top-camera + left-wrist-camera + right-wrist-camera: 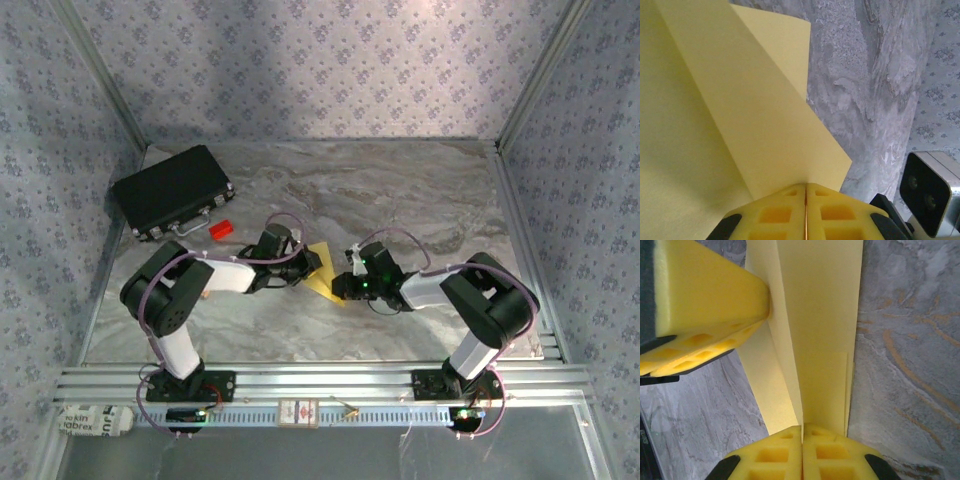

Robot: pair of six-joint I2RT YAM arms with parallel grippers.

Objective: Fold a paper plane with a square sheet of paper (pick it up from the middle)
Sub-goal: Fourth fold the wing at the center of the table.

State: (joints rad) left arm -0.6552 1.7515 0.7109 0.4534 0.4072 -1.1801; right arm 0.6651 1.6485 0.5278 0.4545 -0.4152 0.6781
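On the table (420, 200) the case (172, 190) lies at the far left. Near the middle, the left gripper (805, 192) and the right gripper (802, 432) are each pressed together on the folded yellow paper (740, 125). A red block (221, 229) lies just beside the case.

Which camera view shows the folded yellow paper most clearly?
The left wrist view: the yellow paper spreads large there, with its overlapping layers and edges sharp. The right wrist view shows a narrower strip of it with lengthwise folds. In the top external view it is a small, partly covered yellow patch.
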